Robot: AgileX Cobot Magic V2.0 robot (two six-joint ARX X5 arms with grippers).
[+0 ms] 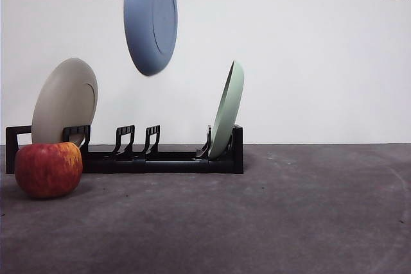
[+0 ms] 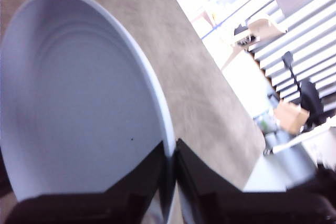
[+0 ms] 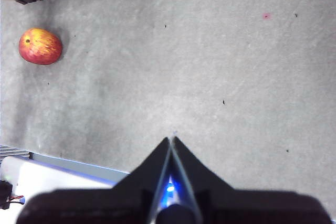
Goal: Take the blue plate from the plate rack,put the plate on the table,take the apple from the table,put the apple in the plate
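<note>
Left gripper [image 2: 172,153]: jaws clamped on the rim of the blue plate [image 1: 151,18], which hangs on edge in the air above the plate rack [image 1: 128,155], clear of its slots. Beige plate [image 1: 65,102] stands at the rack's left end, green plate [image 1: 227,110] at its right end. Apple [image 1: 49,169] sits on the table [image 1: 289,216] just in front of the rack's left end. Right gripper [image 3: 171,142]: jaws together, empty, above bare table.

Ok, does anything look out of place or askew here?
Only the blue plate: it hangs tilted in the air above the plate rack, pinched at its rim by the left gripper. Nothing looks spilled or damaged.
</note>
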